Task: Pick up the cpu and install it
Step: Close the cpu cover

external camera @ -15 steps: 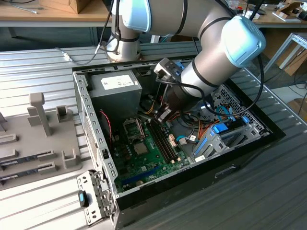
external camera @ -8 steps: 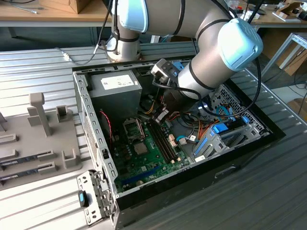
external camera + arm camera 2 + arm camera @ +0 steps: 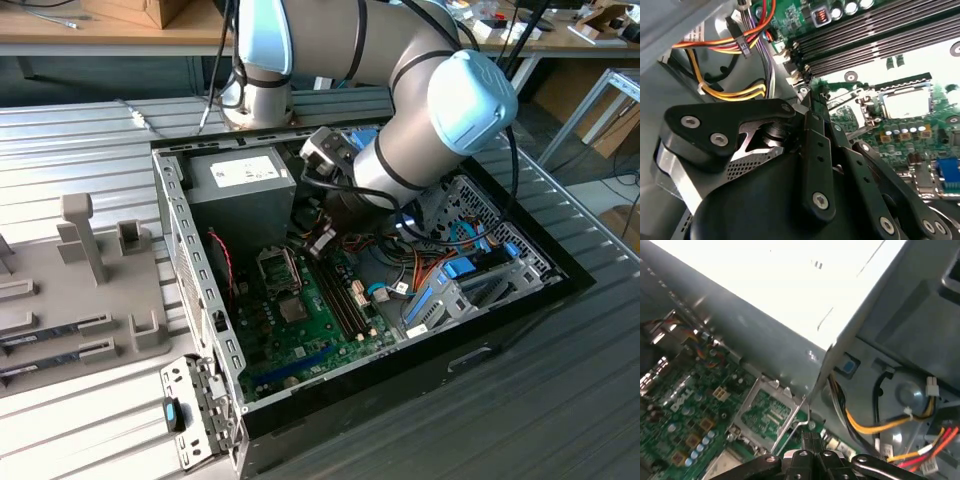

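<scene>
The black end effector (image 3: pixel 812 442) is inside the open black computer case (image 3: pixel 420 385), its fingers pressed together, just beside the raised metal socket frame (image 3: pixel 767 415). The small silvery square cpu (image 3: pixel 905 104) lies in the motherboard socket a little beyond the fingertips. The grey power-supply box (image 3: pixel 240 185) stands near it.

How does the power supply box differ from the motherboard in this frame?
The power supply box is plain grey; the motherboard is green and crowded with parts. The power supply box stands tall as a block, while the motherboard lies flat. Both sit inside the open computer case.
</scene>
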`<state>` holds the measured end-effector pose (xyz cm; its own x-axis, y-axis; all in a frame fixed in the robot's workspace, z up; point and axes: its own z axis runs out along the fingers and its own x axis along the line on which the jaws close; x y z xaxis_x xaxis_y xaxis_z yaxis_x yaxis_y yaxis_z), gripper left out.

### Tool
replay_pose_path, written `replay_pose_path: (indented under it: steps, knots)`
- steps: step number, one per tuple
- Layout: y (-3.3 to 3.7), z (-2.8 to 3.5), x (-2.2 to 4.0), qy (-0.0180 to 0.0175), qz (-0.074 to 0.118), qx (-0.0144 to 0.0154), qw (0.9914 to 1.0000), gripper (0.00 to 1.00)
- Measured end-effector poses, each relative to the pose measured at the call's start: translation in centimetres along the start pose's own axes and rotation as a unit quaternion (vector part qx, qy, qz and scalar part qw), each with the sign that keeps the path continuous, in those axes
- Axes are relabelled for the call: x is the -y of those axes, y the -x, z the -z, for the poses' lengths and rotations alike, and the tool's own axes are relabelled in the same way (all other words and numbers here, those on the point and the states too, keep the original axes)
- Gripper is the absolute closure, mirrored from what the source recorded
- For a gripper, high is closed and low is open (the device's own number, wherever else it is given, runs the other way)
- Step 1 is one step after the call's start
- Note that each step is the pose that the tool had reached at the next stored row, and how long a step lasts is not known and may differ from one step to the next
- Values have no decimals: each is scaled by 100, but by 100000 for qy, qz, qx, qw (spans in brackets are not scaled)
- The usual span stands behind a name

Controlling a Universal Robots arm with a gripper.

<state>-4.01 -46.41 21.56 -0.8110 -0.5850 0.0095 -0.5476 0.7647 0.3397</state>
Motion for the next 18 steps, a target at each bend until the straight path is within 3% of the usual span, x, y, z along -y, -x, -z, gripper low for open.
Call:
replay_pose_path:
  steps: [3, 11, 18]
  knots:
    - [-8, -57, -22, 15, -1, 1, 100000, 89]
    - [-2, -136, -107, 110, 31, 75, 100000, 89]
    - [-29, -164, -122, 160, 42, 115, 100000, 89]
